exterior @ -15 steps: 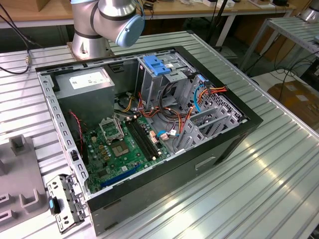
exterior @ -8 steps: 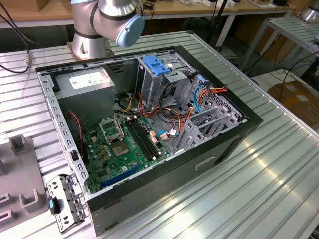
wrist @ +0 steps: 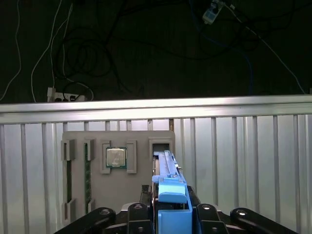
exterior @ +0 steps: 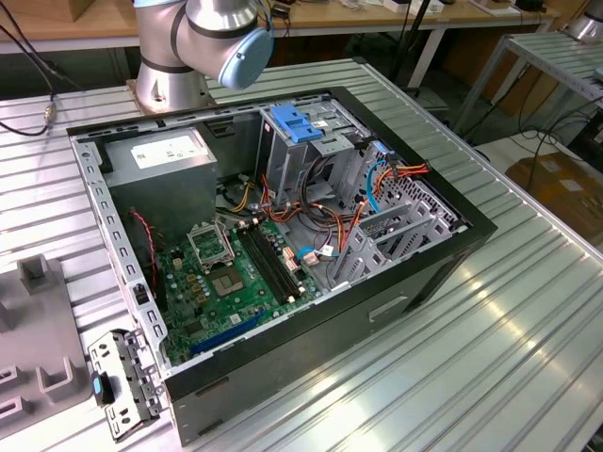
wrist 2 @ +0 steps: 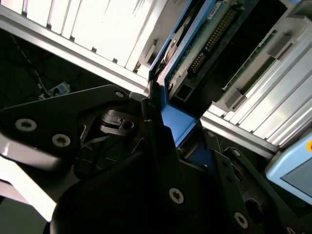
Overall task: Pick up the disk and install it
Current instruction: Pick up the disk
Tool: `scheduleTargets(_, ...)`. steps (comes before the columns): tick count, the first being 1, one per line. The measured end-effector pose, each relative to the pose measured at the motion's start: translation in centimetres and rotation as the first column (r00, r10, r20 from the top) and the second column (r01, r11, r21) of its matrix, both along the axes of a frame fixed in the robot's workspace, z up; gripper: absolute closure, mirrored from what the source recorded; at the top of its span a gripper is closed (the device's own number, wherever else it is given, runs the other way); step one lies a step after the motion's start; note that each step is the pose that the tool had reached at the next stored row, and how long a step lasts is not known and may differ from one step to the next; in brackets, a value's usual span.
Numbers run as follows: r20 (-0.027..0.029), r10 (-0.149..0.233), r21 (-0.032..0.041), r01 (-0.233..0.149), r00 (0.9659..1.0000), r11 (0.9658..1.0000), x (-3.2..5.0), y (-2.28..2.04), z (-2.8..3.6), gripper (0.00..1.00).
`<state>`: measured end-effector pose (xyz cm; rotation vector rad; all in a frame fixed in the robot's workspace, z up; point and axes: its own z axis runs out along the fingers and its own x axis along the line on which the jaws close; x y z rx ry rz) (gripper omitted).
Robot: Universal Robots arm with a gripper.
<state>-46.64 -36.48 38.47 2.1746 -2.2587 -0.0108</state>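
Pinching the flat silver blue-railed disk [wrist: 167, 168] edge-on in our claw [wrist: 171, 212] | at grey plastic tray [wrist: 141, 141] slot | we'd pull straight, no tilt.

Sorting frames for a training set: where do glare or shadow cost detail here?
Exterior view: evenly lit, mild sheen on the table. First wrist view: the floor is black, yet the disk in the gripper and the grey tray read clearly. Second wrist view: the table slats are blown out white, the gripper body nearly black.
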Motion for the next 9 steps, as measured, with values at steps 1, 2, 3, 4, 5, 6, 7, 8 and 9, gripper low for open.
scheduleTargets(1,0.0000,0.000,0.0000,0.000,1.0000,1.0000,0.00,0.00,0.15,0.63)
scheduleTargets(2,-0.0001,0.000,0.0000,0.000,1.0000,1.0000,0.00,0.00,0.45,0.63)
scheduleTargets(3,-0.0001,0.000,0.0000,0.000,1.0000,1.0000,0.00,0.00,0.64,0.63)
scheduleTargets(4,0.0000,0.000,0.0000,0.000,1.0000,1.0000,0.00,0.00,0.78,0.63)
scheduleTargets(5,-0.0001,0.000,0.0000,0.000,1.0000,1.0000,0.00,0.00,1.01,0.63)
scheduleTargets(6,-0.0001,0.000,-0.0001,0.000,1.0000,1.0000,0.00,0.00,1.16,0.63)
scheduleTargets(7,0.0000,0.000,0.0000,0.000,1.0000,1.0000,0.00,0.00,1.32,0.63)
scheduleTargets(8,0.0000,0.000,0.0000,0.000,1.0000,1.0000,0.00,0.00,1.47,0.63)
scheduleTargets(9,-0.0001,0.000,-0.0001,0.000,1.0000,1.0000,0.00,0.00,1.77,0.63)
